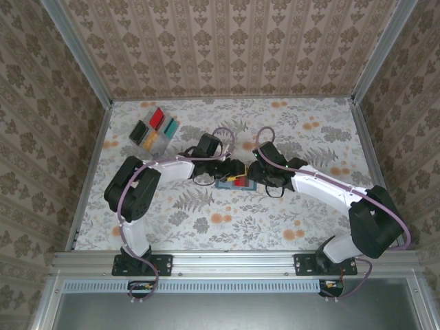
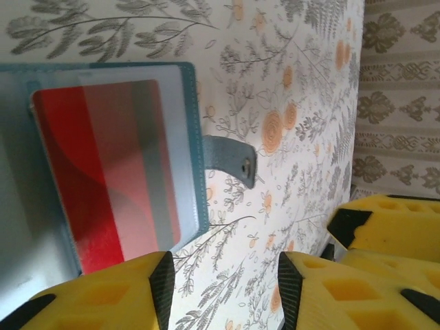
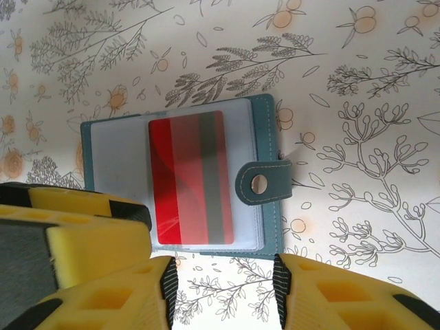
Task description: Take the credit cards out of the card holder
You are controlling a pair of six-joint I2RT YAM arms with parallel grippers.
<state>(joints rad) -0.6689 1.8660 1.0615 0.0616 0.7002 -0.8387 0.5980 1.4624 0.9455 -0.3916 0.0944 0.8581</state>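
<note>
The teal-blue card holder lies open on the table between my two grippers. A red card with grey stripes sits under its clear sleeve, also seen as the red card in the left wrist view. The holder's snap strap sticks out to one side. My left gripper is open just off the card holder's edge, with bare table between its fingers. My right gripper is open just short of the card holder, nothing between its pads. Several loose credit cards lie at the back left.
The loose cards, red, teal, black and yellow-orange, lie in a cluster near the left wall. The two grippers' yellow fingers are almost touching over the holder. The flowered tabletop is walled on three sides.
</note>
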